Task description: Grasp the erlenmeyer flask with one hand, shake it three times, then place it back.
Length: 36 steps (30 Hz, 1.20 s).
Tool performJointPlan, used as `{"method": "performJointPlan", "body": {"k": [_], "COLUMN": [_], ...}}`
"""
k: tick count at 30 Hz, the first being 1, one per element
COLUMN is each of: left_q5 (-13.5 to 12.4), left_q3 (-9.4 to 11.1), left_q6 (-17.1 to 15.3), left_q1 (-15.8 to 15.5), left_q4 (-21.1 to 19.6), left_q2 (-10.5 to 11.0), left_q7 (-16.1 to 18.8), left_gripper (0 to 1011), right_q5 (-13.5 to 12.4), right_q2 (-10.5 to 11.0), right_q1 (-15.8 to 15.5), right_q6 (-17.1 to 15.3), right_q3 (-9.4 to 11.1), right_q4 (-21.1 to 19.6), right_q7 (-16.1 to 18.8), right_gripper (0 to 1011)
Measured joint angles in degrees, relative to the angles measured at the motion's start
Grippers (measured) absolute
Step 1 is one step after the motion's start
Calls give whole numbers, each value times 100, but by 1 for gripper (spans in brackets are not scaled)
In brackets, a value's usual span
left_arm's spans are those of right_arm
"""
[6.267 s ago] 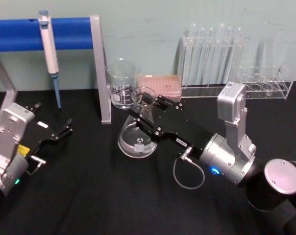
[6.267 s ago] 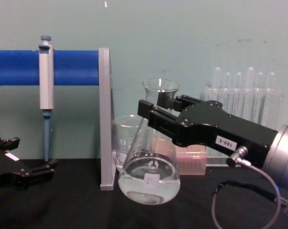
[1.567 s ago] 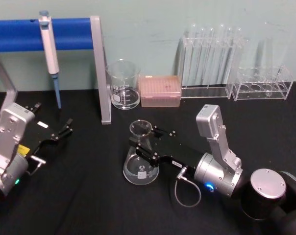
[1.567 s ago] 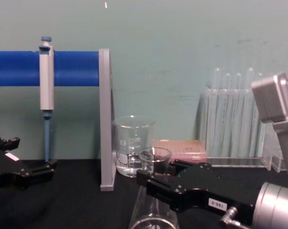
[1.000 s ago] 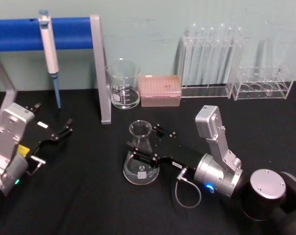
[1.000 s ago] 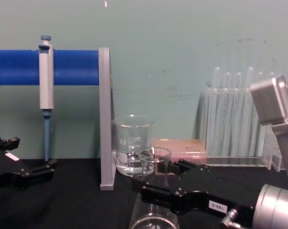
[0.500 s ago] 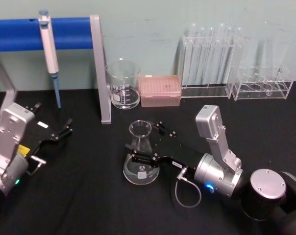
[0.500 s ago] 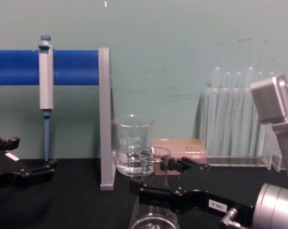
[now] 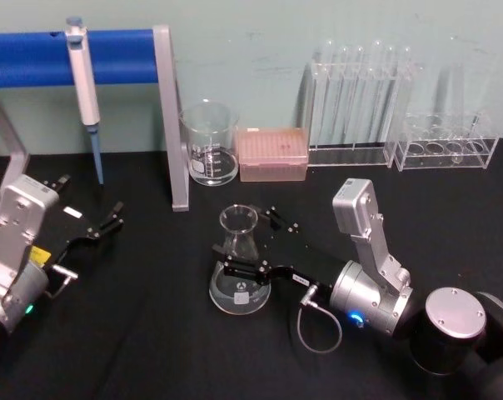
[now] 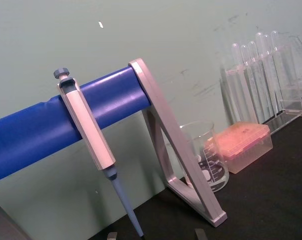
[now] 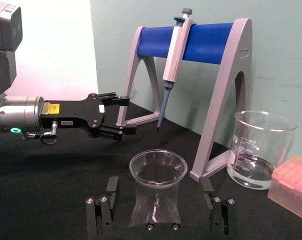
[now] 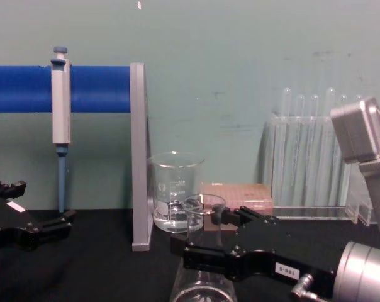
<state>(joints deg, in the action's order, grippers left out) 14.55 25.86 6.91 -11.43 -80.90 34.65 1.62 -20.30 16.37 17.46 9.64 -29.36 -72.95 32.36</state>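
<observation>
Black bench (image 9: 151, 333) carries all items. Blue-barred pipette stand (image 9: 170, 117) at rear left, pipette (image 9: 83, 83) hanging on its bar. Right hand (image 9: 245, 243) at bench centre, released: fingers spread wide to either side of the erlenmeyer flask (image 9: 239, 267), not gripping it. Flask stands upright on bench, in front of the beaker (image 9: 208, 143) and pink tip box (image 9: 272, 154). Left hand (image 9: 102, 227) parked at left edge, fingers wide open, holding nothing.

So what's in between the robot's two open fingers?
The erlenmeyer flask stands between the right gripper's open fingers, seen in the right wrist view.
</observation>
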Motion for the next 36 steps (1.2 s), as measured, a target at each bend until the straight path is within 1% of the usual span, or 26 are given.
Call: {"method": "performJointPlan", "body": {"k": [5,10,17,22,23,26,28,30,32,35,36], "left_q5": [0,0,0,0,0,0,0,0,0,0,0], "left_q3": [0,0,0,0,0,0,0,0,0,0,0], "left_q6": [0,0,0,0,0,0,0,0,0,0,0], "left_q1": [0,0,0,0,0,0,0,0,0,0,0], "left_q4": [0,0,0,0,0,0,0,0,0,0,0], "left_q2": [0,0,0,0,0,0,0,0,0,0,0], "left_q7": [0,0,0,0,0,0,0,0,0,0,0], "left_gripper": [1001,1001,1001,1001,1001,1001,1001,1001,1001,1001,1001], "right_q5": [-1,-4,-66,-146,-170,-192,-201,-206,-207,-201,-201], "right_q2": [17,86,264,462,529,644,758,868,921,987,988], "right_q1": [-7,-75,-269,-512,-592,-720,-840,-950,-1011,-1124,-1138], "right_q6": [-9,-51,-153,-290,-335,-405,-455,-489,-500,-508,-503], "right_q3": [0,-2,55,154,188,251,327,446,524,740,782], "right_q4": [-25,-142,-419,-726,-827,-991,-1137,-1278,-1339,-1429,-1434], "right_q7": [4,22,21,-58,-80,-133,-211,-323,-389,-614,-659], "right_gripper": [1003,1003,1003,1003,1003,1003,1003,1003,1003,1003,1003]}}
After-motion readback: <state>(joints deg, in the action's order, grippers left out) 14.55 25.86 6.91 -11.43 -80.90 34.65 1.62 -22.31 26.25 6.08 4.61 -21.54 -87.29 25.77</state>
